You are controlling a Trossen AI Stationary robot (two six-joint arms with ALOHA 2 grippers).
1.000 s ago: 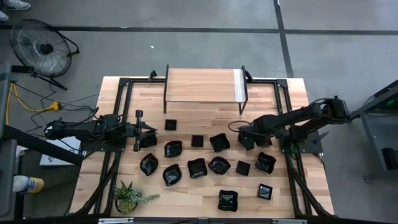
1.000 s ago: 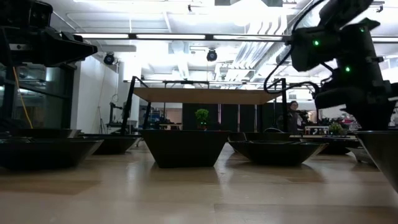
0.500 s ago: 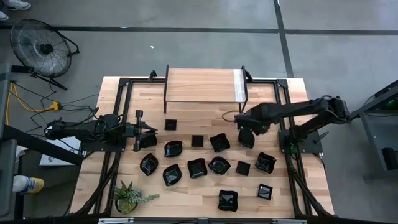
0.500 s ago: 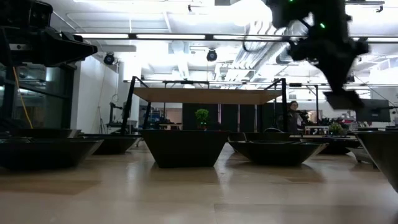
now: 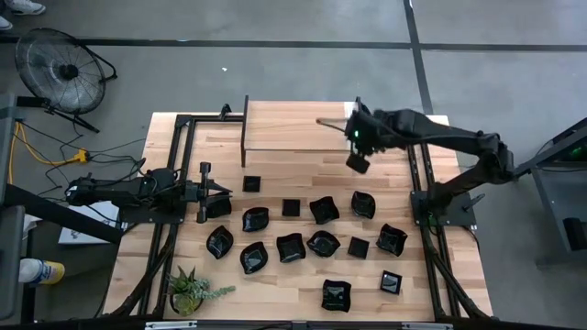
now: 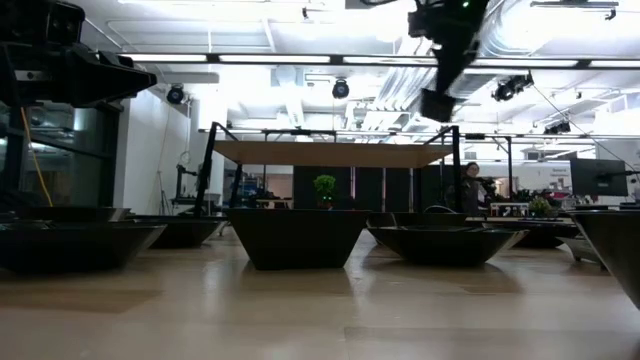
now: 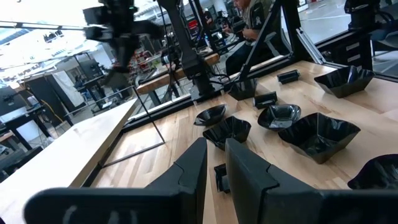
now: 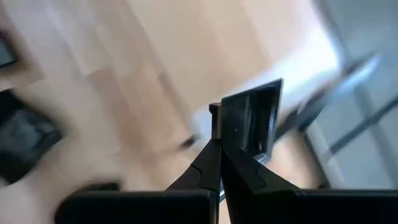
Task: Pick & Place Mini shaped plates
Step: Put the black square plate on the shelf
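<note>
Plate [image 5: 358, 163], small and square, hangs clamped in right tool [image 5: 357, 151] above counter's [image 5: 303, 179] far right, beside the raised shelf [image 5: 298, 126]. We judge transport underway; next: lower onto shelf, release. Left tool [image 5: 223, 191] waits near left edge, slightly apart, empty.

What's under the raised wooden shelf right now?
Beneath the wooden shelf, the low view shows no plate on the bare table. From above, its board covers that area. The right tool holds a small square plate beside it.
</note>
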